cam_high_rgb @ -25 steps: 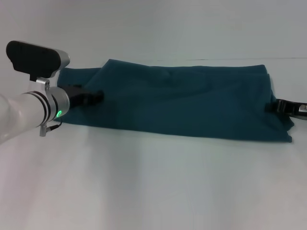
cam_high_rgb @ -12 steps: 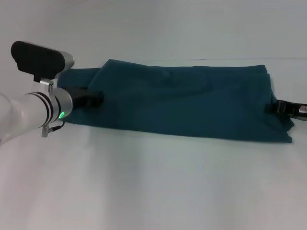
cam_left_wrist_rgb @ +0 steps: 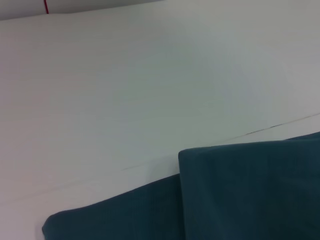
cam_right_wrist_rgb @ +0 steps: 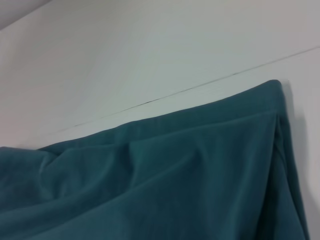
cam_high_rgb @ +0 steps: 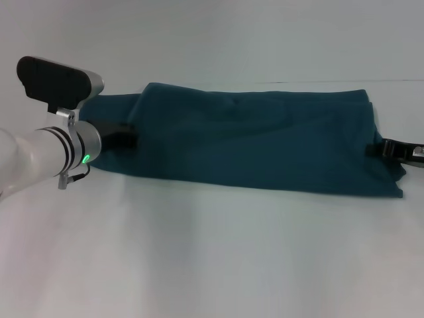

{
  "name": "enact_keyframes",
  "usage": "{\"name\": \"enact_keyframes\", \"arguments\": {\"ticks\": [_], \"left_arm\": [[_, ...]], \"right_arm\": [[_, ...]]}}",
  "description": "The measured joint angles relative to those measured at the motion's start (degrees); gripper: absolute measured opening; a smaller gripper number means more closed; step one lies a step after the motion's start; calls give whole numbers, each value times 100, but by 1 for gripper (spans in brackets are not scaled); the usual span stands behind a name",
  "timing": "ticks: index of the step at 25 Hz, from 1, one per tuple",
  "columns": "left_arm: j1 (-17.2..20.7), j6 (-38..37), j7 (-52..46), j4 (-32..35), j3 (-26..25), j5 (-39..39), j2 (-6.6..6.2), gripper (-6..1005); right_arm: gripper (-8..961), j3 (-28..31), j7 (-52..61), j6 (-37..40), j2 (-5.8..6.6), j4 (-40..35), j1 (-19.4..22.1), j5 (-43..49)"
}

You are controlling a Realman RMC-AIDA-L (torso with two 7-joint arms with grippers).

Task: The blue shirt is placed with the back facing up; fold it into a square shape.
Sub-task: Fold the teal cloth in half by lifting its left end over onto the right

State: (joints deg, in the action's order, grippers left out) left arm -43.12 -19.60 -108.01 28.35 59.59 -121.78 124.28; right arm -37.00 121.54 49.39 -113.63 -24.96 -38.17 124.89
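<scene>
The blue shirt (cam_high_rgb: 252, 142) lies on the white table (cam_high_rgb: 212, 252) as a long band running left to right, plain side up, with a folded layer over its left part. My left gripper (cam_high_rgb: 128, 138) sits low over the shirt's left end, its wrist and camera housing in front of it. At the shirt's right edge my right gripper (cam_high_rgb: 389, 147) rests by the cloth. The left wrist view has a folded corner of the blue shirt (cam_left_wrist_rgb: 250, 190). Rumpled cloth and a corner of the blue shirt (cam_right_wrist_rgb: 150, 180) fill the right wrist view.
A thin seam line (cam_high_rgb: 397, 82) crosses the white surface behind the shirt. White tabletop stretches in front of the shirt toward me.
My left gripper has moved a little to the right and nearly closed at the shirt's left end. The shirt and the right gripper have stayed put.
</scene>
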Motion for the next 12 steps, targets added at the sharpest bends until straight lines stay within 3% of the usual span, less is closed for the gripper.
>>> {"name": "enact_keyframes", "arguments": {"ticks": [1,12], "left_arm": [[0,-1,0,2,1,-1,0,33],[-11,41,9,46,18,-3,-9,19]], "right_arm": [[9,0,0,0,0,0,-2,0],[9,6,-9,-3,0,0,-7,0]]}}
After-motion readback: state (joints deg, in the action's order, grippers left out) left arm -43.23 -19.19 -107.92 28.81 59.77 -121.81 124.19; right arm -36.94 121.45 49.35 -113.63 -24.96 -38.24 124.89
